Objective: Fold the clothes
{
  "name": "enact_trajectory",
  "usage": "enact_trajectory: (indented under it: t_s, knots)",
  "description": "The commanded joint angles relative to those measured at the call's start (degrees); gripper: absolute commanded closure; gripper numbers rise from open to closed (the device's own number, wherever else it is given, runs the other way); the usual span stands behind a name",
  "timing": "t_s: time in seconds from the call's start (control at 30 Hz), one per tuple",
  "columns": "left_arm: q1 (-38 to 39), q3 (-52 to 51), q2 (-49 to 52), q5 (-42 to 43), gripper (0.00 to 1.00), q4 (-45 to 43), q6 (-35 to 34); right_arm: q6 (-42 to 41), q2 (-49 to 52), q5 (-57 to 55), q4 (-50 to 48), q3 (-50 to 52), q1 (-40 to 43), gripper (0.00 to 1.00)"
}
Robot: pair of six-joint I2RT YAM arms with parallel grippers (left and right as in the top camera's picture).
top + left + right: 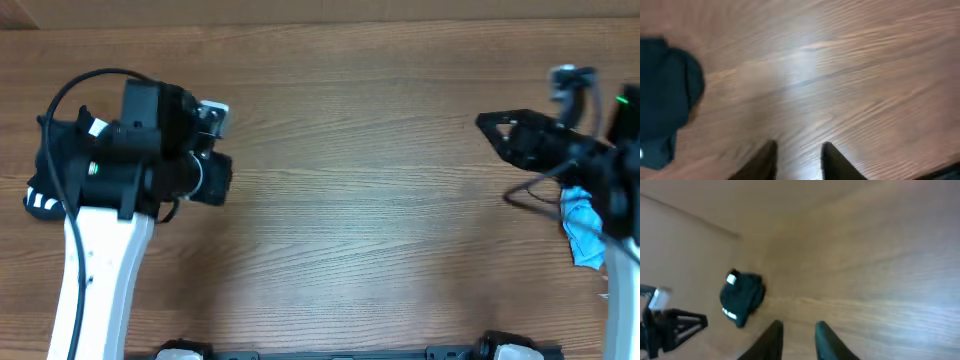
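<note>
A folded dark garment (48,170) with white lettering lies at the table's far left, partly under my left arm. It shows at the left edge of the left wrist view (665,115) and far off in the right wrist view (742,300). My left gripper (799,152) is open and empty, high over bare wood just right of the garment. My right gripper (488,124) is open and empty above the table at the right, pointing left; its fingers (797,330) hold nothing. A light blue cloth (582,232) lies crumpled at the right edge under my right arm.
The wooden table (350,200) stretches between the two arms. My left arm shows in the right wrist view (670,322) beside the dark garment. The table's far edge runs along the top of the overhead view.
</note>
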State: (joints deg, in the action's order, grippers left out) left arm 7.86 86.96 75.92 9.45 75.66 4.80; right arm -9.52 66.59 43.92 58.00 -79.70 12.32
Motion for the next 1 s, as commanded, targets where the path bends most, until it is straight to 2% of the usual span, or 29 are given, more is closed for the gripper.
enact_trajectory:
  t_s: [0.0, 0.1, 0.17, 0.2, 0.27, 0.37, 0.77, 0.87, 0.93, 0.97]
  knots:
    - [2.67, 4.02, -6.56, -1.07, 0.00, 0.92, -0.09, 1.16, -6.01, 1.95, 1.49, -1.49, 1.55, 0.29]
    - [2.67, 4.22, -12.46, -1.16, 0.00, 2.91, -5.07, 2.51, -9.46, 1.57, 3.58, -1.49, 1.53, 0.18]
    - [2.67, 4.50, -16.98, -3.48, 0.00, 4.15, -5.49, 2.51, -10.36, 1.57, 4.52, -1.49, 1.53, 0.11]
    - [2.67, 4.50, -19.39, -6.78, 0.00, 4.57, -6.01, 2.49, -10.38, 1.60, 5.27, -1.49, 1.53, 0.00]
    - [2.67, 4.48, -24.50, -11.91, 0.00, 5.25, -6.88, 2.47, -10.27, 1.60, 6.71, -1.49, 1.53, 0.00]
    - [2.67, 4.48, -27.50, -12.00, 0.00, 5.66, -6.91, 2.47, -10.27, 1.57, 7.06, -1.49, 1.53, 0.00]
    - [2.67, 4.26, -27.56, -12.00, 0.00, 6.97, -6.93, 2.29, -7.61, 1.31, 7.06, -1.46, 0.57, 0.00]
    - [2.67, 4.26, -27.56, -11.98, 0.00, 6.97, -6.93, 2.80, -8.79, -6.45, 10.58, -1.46, -6.01, 0.00]
    - [2.67, 4.26, -27.56, -11.98, 0.00, 6.97, -6.93, 2.75, -11.74, -17.86, 10.47, -0.92, -11.98, 0.00]
    - [2.67, 4.26, -27.56, -11.98, 0.00, 6.97, -6.93, 2.78, -15.13, -24.74, 6.60, 0.57, -16.26, 0.00]
